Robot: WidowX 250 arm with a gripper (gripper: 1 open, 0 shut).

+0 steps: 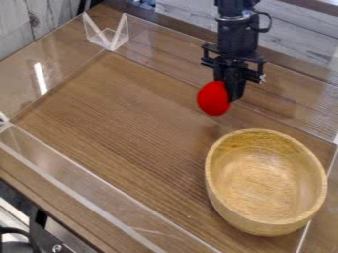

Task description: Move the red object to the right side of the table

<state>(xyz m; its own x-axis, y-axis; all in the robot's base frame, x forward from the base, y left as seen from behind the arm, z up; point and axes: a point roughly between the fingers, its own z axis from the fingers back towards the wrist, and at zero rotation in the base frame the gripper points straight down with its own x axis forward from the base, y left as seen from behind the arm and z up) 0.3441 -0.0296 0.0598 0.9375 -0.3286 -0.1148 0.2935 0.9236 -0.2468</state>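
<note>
"What does the camera show?"

"A robot gripper [232, 81] grasps a red toy [215, 98] above the brown tabletop [126, 114], just beyond a round wooden bowl [266, 182]."

"Which step is in hand?"

"Carrying, by my reading: the toy hangs on the right-hand part of the view, and the move appears well along."

"How is it done well?"

"Keep the pinch firm but gentle, travel level and steer wide of the bowl's rim. Over bare wood to the right, slow down, lower straight until the toy meets the surface, then part the fingers; letting go high could send something so rounded rolling."
</note>
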